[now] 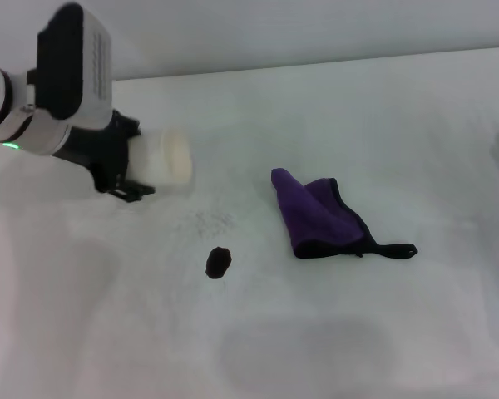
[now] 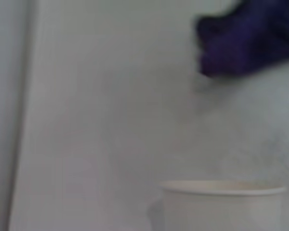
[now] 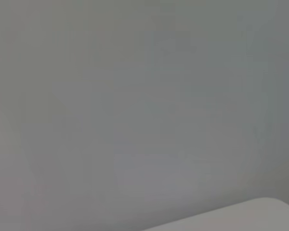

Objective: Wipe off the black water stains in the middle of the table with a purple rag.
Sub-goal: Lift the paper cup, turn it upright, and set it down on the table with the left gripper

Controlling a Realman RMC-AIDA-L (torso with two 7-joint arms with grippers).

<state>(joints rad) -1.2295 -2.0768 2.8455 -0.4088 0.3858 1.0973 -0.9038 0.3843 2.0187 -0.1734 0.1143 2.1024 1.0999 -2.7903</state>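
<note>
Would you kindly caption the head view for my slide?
Left tool holds a white cup; purple rag lies beside black stain.

A broad, flat white-grey table (image 1: pixel 333 108) with a matte surface fills most of the head view. Its far edge runs across the top of that view, rising slightly toward the right. Beyond the edge stands a plain pale grey wall (image 1: pixel 274 29). Lighting is soft and even, casting faint diffuse shadows.
</note>
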